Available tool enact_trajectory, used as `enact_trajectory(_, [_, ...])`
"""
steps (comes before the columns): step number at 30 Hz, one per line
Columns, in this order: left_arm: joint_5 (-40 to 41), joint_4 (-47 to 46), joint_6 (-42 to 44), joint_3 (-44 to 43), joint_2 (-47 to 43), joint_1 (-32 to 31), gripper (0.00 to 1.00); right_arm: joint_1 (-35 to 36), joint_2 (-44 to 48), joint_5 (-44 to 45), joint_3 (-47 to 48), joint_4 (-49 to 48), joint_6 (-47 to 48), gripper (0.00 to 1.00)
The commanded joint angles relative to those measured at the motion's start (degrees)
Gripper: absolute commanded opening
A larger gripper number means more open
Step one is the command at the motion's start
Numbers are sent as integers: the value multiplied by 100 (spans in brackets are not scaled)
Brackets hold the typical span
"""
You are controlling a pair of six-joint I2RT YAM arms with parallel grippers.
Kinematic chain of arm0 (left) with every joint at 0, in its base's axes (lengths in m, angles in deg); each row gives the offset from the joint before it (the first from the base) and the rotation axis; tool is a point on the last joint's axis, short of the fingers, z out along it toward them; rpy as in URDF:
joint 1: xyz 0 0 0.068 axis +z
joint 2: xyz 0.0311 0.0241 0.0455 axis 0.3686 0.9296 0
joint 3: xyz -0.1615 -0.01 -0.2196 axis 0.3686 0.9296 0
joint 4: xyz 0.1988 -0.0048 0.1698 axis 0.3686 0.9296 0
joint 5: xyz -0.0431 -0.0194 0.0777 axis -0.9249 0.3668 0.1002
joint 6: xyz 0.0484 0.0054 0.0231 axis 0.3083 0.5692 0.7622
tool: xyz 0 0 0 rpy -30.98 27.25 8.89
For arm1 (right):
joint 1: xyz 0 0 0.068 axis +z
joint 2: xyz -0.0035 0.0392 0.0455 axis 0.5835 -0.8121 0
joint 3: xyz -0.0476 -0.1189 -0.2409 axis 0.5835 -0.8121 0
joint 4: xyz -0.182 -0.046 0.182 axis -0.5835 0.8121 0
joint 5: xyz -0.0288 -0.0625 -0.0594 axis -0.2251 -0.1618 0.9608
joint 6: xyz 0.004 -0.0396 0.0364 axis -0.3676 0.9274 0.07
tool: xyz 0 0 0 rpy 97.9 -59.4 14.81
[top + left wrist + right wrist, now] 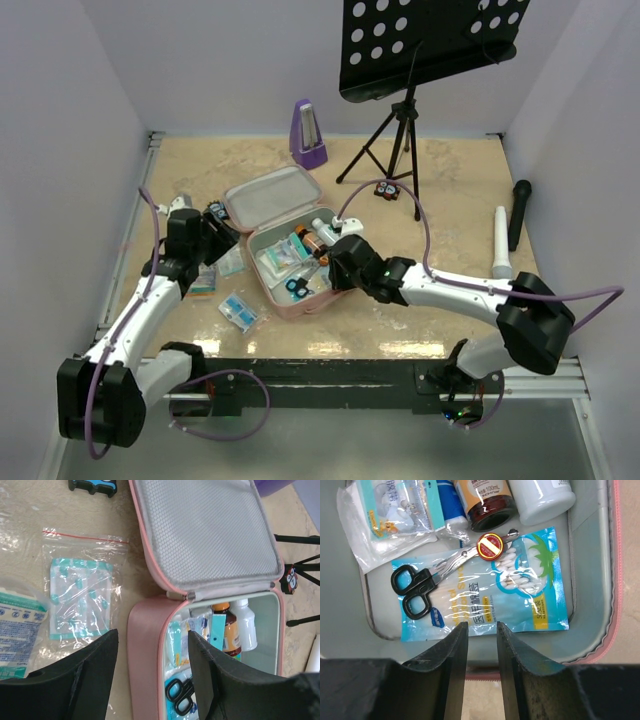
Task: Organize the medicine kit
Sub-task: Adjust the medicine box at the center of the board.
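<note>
Over the medicine kit rim, right pincer hovers, slightly parted

**Top view.** The music stand has its desk cut off by the upper edge. One small object by its tripod is too small to identify. The right gripper hides part of the medicine kit tray.

**Left wrist view.**
- The metronome is cropped to a purple corner.
- The printed packet is cut by the left edge.
- The scissors are partly behind a finger of the left gripper.

**Right wrist view.** The brown bottle and white bottle are cut off at the top.
</note>
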Motion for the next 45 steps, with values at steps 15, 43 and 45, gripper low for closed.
enact_trajectory(15, [-1148, -2121, -444, 171, 1281, 144, 71, 35, 860, -54, -395, 1063, -847, 41])
enact_trajectory(43, [-1473, -3203, -664, 241, 2248, 162, 30, 26, 2425, 693, -342, 2364, -3571, 77])
enact_trajectory(45, [-1499, -3264, -682, 259, 2222, 153, 22, 26, 2478, 623, -482, 2390, -3676, 78])
